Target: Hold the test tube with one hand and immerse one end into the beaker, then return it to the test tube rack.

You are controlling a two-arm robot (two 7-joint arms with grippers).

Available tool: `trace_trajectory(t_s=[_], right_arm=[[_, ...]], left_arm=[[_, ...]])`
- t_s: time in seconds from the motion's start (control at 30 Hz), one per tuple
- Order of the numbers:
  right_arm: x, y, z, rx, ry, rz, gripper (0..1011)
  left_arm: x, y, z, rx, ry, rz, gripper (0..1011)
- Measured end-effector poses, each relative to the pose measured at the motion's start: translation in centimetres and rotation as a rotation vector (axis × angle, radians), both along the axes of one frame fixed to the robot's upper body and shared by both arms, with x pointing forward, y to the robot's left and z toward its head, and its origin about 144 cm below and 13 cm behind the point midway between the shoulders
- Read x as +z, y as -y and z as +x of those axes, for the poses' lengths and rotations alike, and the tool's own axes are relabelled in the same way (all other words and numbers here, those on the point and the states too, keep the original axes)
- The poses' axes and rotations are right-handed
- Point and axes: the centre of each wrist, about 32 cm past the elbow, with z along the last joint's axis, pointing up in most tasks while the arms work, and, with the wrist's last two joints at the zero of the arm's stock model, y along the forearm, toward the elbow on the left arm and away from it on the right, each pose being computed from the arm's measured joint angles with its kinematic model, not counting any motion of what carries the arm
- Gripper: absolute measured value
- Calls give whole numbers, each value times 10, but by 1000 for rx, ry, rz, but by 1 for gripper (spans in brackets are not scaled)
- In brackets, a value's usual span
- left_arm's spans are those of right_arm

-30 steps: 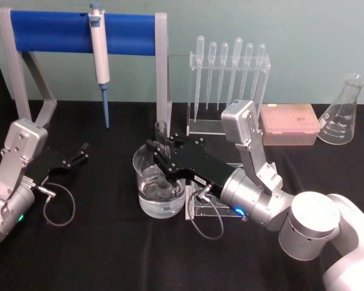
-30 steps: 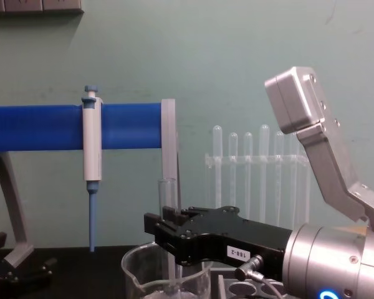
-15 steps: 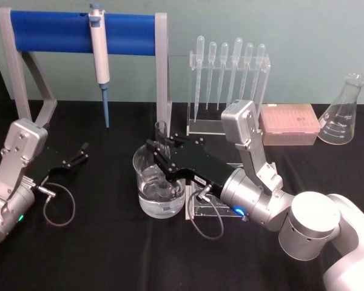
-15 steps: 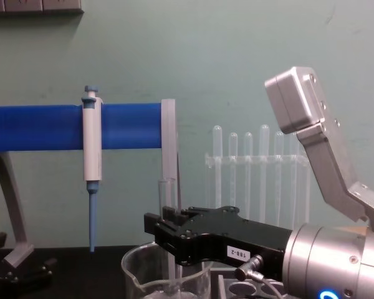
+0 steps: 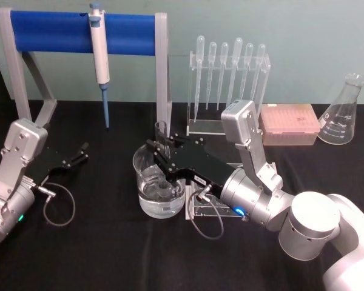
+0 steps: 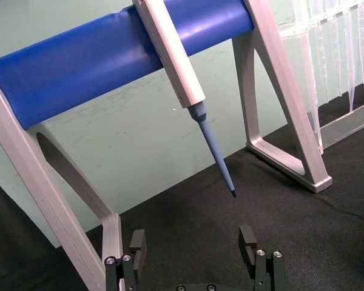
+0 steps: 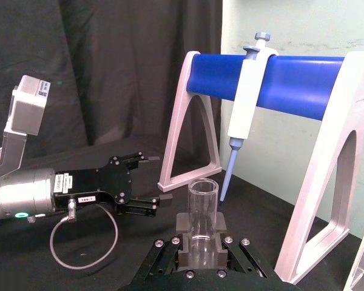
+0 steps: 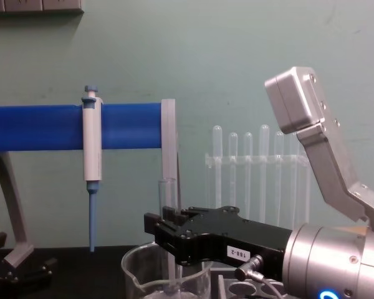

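Over the beaker (image 5: pixel 143 200): the right gripper (image 5: pixel 159 151) reaches in level from the robot's right, its silver wrist behind it.
Grip: jaws narrow, clamped on the tube (image 5: pixel 161 132) a little below its open rim; the fingers (image 7: pixel 183 222) press it from both sides.
Tube position: upright, with the rim above the gripper and the lower end down inside the beaker, reaching the clear liquid there.
Beaker position: on the black table (image 5: pixel 109 254), near its middle, partly under the right gripper.
Just right of the beaker: the clear rack (image 5: pixel 197 211), under the right wrist.
Left side: the left gripper (image 5: pixel 81 154) sits low by the table, jaws wide apart and holding nothing, well apart from the beaker.
Behind: a pipette (image 5: pixel 99 51) hangs on a blue stand (image 5: pixel 48 31); thin plastic droppers (image 5: pixel 230 66) stand in a clear holder to the stand's right.
Far right: a pink box (image 5: pixel 289 123) and a flask (image 5: pixel 341 115) sit near the wall.
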Motion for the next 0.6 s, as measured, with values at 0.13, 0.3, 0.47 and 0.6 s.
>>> trace_trajectory(t_s=[0.13, 0.3, 0.47, 0.6], right_arm=[[0, 0, 0, 0, 0, 0, 224], [0, 0, 0, 0, 0, 0, 225], [0, 0, 0, 0, 0, 0, 225], [0, 0, 0, 0, 0, 0, 225]], left_arm=[[0, 0, 0, 0, 0, 0, 1000], [0, 0, 0, 0, 0, 0, 1000], [0, 0, 0, 0, 0, 0, 1000], [0, 0, 0, 0, 0, 0, 1000]])
